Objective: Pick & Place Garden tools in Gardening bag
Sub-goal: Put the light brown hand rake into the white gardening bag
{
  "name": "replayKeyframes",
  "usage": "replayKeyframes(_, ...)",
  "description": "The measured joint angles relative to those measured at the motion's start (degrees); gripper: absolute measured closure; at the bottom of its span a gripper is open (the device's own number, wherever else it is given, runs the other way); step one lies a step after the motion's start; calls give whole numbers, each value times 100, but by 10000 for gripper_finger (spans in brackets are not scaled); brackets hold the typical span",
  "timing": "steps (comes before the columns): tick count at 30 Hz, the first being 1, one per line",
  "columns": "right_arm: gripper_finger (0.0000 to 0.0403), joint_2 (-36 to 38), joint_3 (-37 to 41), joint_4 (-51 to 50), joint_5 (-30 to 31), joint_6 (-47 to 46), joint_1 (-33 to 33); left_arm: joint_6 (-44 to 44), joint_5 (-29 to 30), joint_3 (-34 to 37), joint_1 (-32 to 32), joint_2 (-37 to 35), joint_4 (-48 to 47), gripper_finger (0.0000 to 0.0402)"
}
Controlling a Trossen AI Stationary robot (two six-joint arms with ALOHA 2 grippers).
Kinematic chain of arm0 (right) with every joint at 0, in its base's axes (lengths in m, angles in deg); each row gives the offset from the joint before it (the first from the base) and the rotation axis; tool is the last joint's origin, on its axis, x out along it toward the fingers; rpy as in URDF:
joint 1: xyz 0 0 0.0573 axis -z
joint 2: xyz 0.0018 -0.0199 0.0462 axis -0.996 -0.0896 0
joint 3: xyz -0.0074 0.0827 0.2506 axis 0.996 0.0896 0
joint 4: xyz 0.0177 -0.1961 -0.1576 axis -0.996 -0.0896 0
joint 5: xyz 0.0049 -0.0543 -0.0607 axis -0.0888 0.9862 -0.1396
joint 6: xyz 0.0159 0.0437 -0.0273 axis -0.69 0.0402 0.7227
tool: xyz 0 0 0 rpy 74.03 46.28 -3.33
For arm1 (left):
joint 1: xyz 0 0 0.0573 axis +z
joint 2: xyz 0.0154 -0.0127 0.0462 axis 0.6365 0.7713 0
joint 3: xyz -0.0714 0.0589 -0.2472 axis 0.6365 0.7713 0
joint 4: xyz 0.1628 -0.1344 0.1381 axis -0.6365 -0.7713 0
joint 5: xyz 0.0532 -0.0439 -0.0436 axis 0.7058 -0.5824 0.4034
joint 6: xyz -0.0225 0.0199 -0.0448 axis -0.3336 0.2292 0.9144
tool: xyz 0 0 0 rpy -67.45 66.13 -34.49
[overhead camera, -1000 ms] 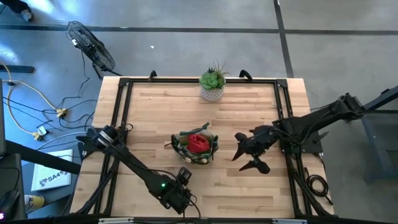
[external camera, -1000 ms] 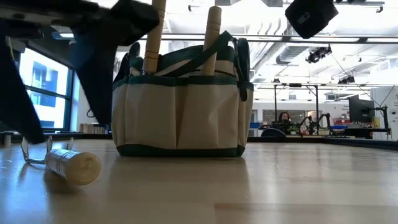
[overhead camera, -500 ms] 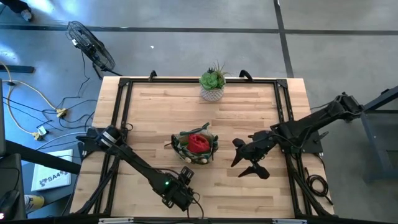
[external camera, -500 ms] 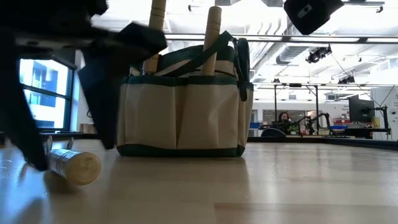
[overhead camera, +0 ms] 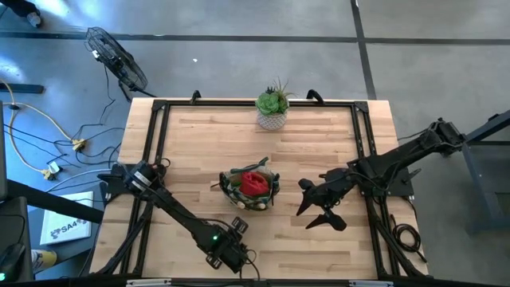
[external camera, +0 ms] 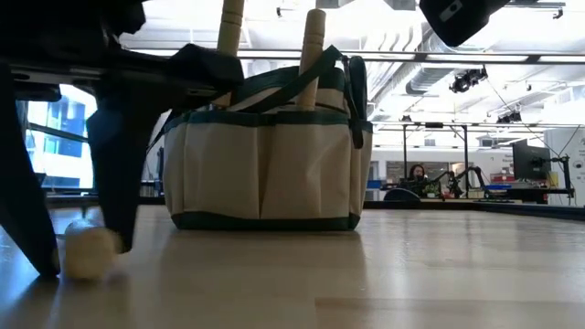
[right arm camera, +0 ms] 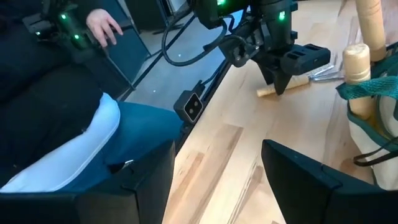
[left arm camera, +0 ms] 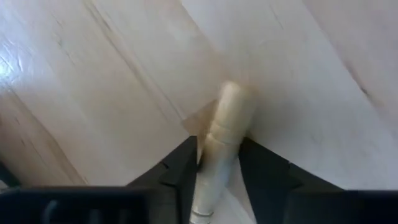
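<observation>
We find the gardening bag (overhead camera: 251, 189) mid-worktop, already holding two wooden handles and a red item. The left tool (left arm camera: 219, 163) straddles the last wooden-handled tool (left arm camera: 219, 146) on the worktop (overhead camera: 319, 143), apparently not yet clamped. The right tool (overhead camera: 307, 206) waits beside the bag, fingers partly open.
</observation>
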Motion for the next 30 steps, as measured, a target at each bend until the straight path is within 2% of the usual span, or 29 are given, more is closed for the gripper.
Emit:
replayKeyframes(4,170,2,0,68,-1,-2,0,277,-64,4,59,7,-6,345)
replayKeyframes(9,170,2,0,118,-31,-63,-61,919,-286,13,114,15,-38,349)
replayKeyframes(14,170,2,0,246,-560,-149,-362,1464,-171,-277,80,44,-366,349)
replayKeyframes(16,170,-48,0,302,-121,-81,-547,1768,11,-519,29,88,-687,349)
replayKeyframes(20,170,-426,-2,610,1340,414,-734,2323,572,-1129,-68,75,-1348,349)
replayKeyframes(23,170,-745,-2,942,2393,865,-900,2856,908,-1583,-236,68,-2212,349)
replayKeyframes(28,170,-1232,2,1167,3563,1785,-1254,3979,1515,-2230,-559,61,-3038,349)
replayKeyframes(30,170,-1300,1,1388,3849,2021,-1341,4321,1796,-2425,-698,59,-3170,349)
